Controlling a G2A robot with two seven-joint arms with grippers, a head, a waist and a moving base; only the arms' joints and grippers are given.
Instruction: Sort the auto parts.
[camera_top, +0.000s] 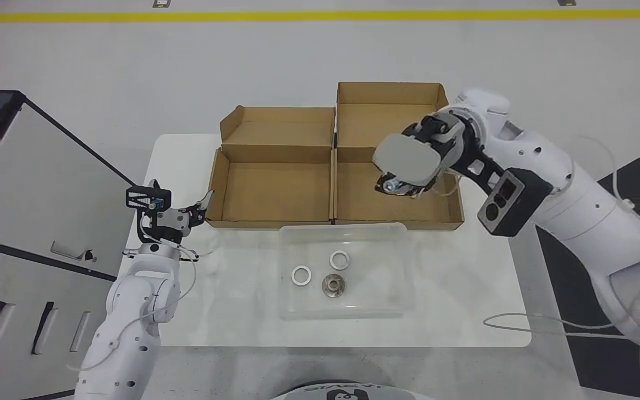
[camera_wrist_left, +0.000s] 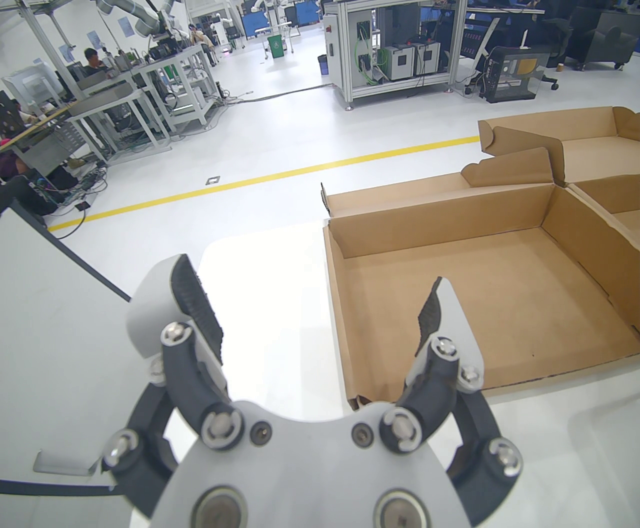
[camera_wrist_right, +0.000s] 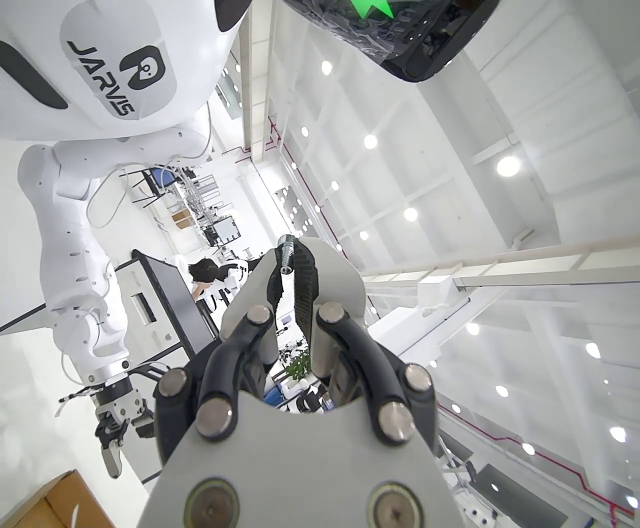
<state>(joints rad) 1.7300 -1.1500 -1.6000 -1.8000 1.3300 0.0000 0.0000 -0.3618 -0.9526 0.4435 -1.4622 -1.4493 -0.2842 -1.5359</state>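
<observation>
The right cardboard box (camera_top: 360, 205) is, I judge, where this piece belongs. The right gripper (camera_top: 392, 186) hangs above its floor, clamped at the very tips on a small threaded metal part (camera_wrist_right: 286, 250). To do it well, bring the hand low and turn the fingers toward the box floor before letting go (the wrist camera faces the ceiling, so the part may otherwise roll or bounce). Keep clear of the box walls.

The left cardboard box (camera_top: 270, 190) lies bare, touching the right one. Nearer, a clear tray (camera_top: 380, 290) holds a metal bearing-like part (camera_top: 333, 286) and two white rings (camera_top: 300, 274), not yet sorted. The left gripper (camera_top: 200, 212) sits at the table's left edge, fingers wide apart and holding nothing.

The white table (camera_top: 470, 300) is smooth and glossy. Beyond it runs a pale floor with a yellow line (camera_wrist_left: 300, 170), then workbenches and equipment racks.
</observation>
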